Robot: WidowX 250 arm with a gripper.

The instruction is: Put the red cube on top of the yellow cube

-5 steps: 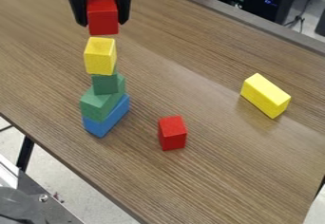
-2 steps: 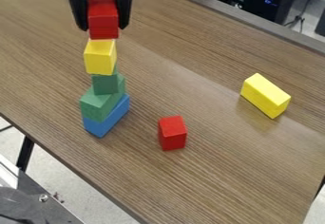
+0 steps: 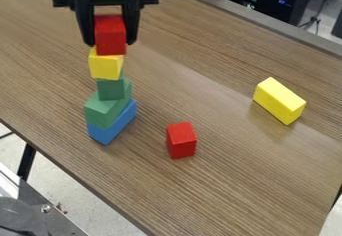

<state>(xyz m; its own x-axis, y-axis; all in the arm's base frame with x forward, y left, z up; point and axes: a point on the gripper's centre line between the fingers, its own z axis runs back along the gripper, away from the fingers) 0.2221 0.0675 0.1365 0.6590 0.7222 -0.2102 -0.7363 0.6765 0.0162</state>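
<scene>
At the upper left, my gripper (image 3: 111, 42) hangs over the block stack, shut on a red cube (image 3: 111, 36) held between its two fingers. Directly below is the yellow cube (image 3: 105, 66), the top piece of the stack. The red cube's lower part overlaps the yellow cube's upper part in view; whether they touch I cannot tell. Under the yellow cube come a small green block (image 3: 111, 89), a larger green block (image 3: 105, 111) and a blue block (image 3: 112, 129) at the bottom.
A second red block (image 3: 181, 140) stands on the wooden table (image 3: 220, 190), right of the stack and nearer the camera. Farther right lies a yellow block (image 3: 279, 101). The table's left edge runs diagonally past the stack's base.
My gripper has come down with the red cube in it, so the cube now covers part of the yellow cube's top. The stack and the loose blocks have not moved.
</scene>
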